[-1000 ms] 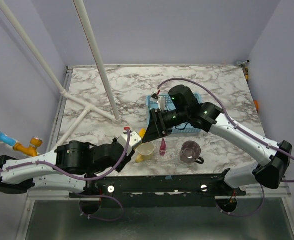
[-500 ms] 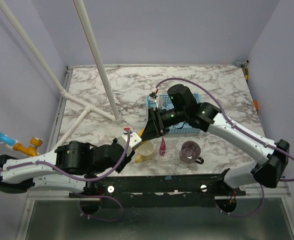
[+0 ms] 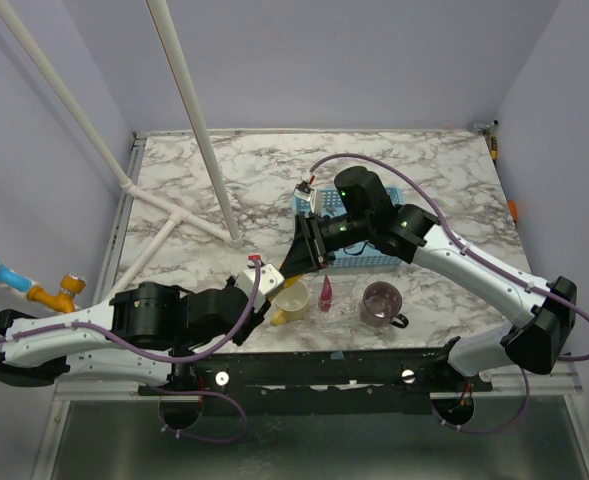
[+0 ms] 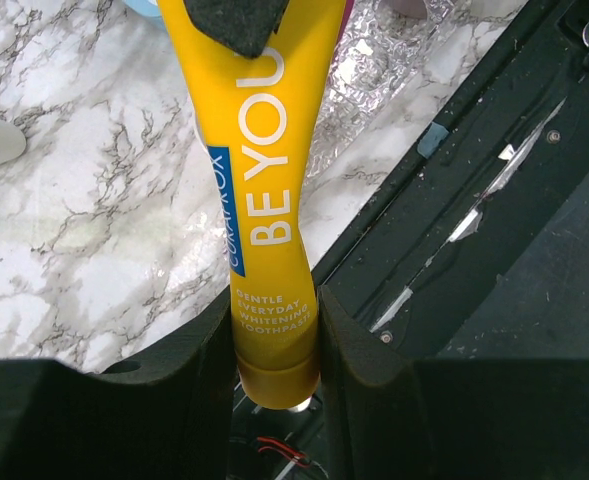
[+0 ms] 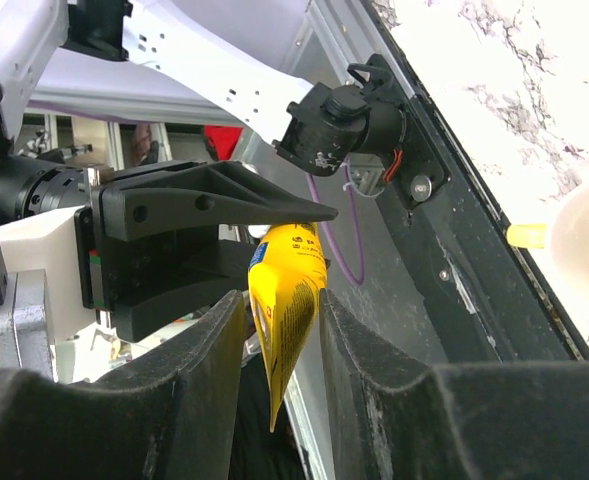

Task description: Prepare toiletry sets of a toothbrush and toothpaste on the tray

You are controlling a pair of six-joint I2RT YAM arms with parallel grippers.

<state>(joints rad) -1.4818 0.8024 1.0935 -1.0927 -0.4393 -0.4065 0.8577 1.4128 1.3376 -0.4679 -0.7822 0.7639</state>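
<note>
Marbled tabletop (image 3: 174, 180) fills the floor of a pale-walled booth. At near left, the left gripper (image 4: 272, 302) is clamped on the cap end of the yellow tube (image 4: 269, 200), which is held up off the surface. Its crimped tail lies between the fingers of the right gripper (image 5: 282, 305); whether those jaws press it I cannot tell. Further right, the yellow mug (image 3: 292, 300), the pink tube (image 3: 325, 293) and the purple mug (image 3: 380, 303) sit in a near row, with the blue tray (image 3: 302, 203) behind them.
</note>
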